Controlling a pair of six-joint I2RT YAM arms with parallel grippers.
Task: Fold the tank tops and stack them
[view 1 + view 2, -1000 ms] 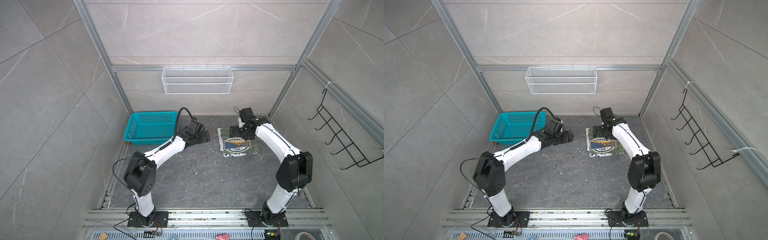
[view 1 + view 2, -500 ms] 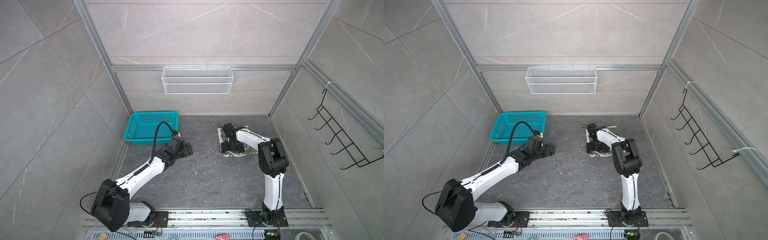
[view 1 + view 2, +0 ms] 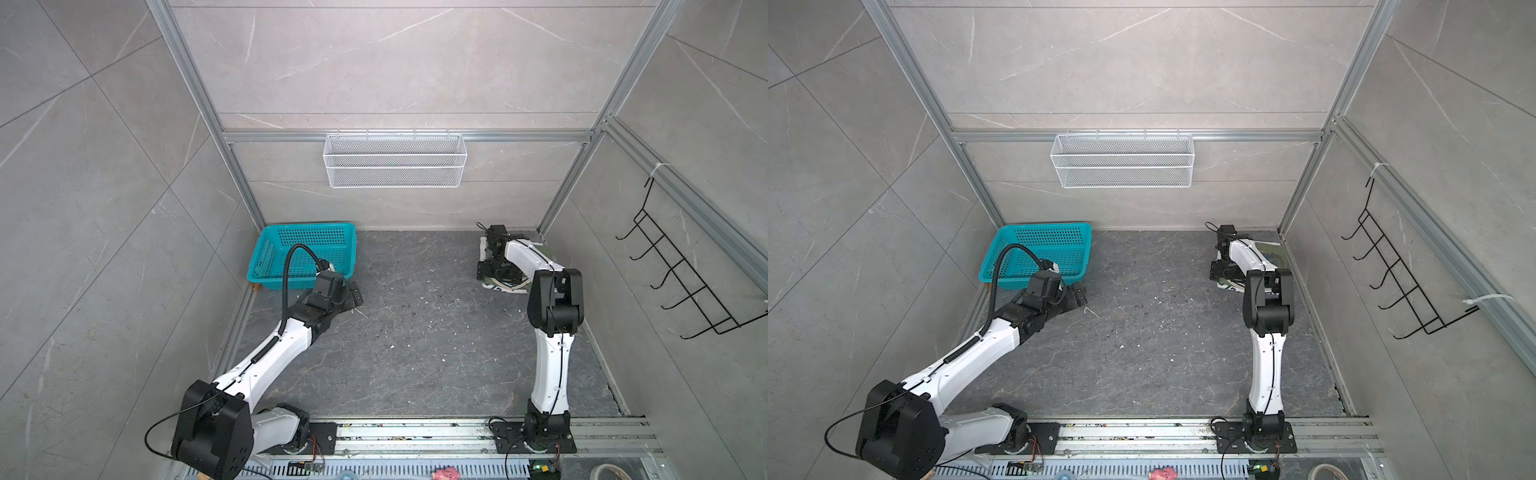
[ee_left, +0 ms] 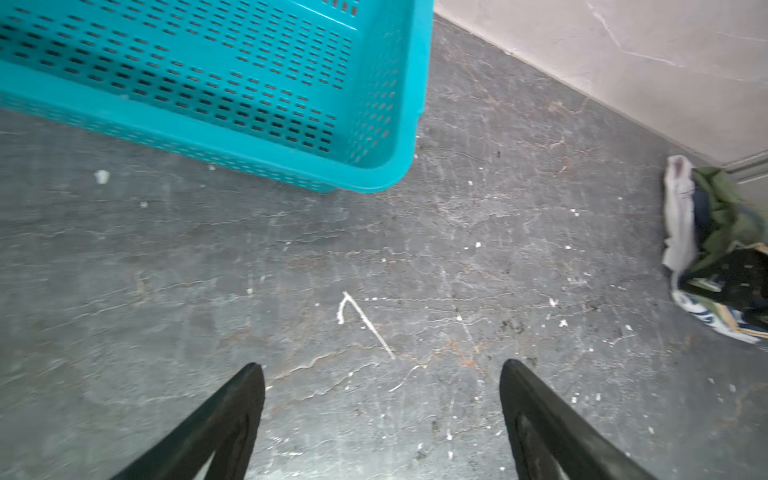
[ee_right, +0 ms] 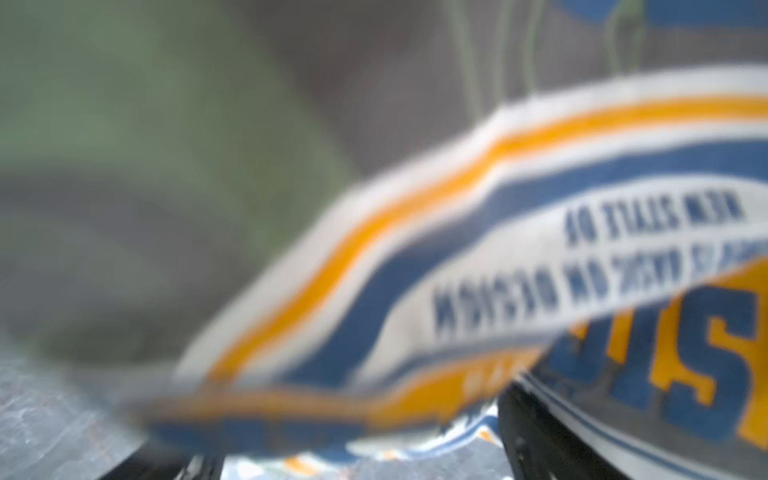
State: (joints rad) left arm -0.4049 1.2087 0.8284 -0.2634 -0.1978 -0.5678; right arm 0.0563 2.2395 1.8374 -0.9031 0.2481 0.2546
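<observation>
Both tank tops (image 4: pixel 715 216) are piled together in the far right corner, but the pile looks rumpled, so we'd say the stack needs tidying. Right claw (image 3: pixel 497 272) is spread wide, down in the cloth. Left claw (image 4: pixel 381 365) gapes empty beside the basket (image 4: pixel 374 174).

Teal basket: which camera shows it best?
Both top views: the teal basket shows nearly whole, a black cable crossing it. The left wrist view crops it to one end; the right wrist view shows only blurred cloth.
</observation>
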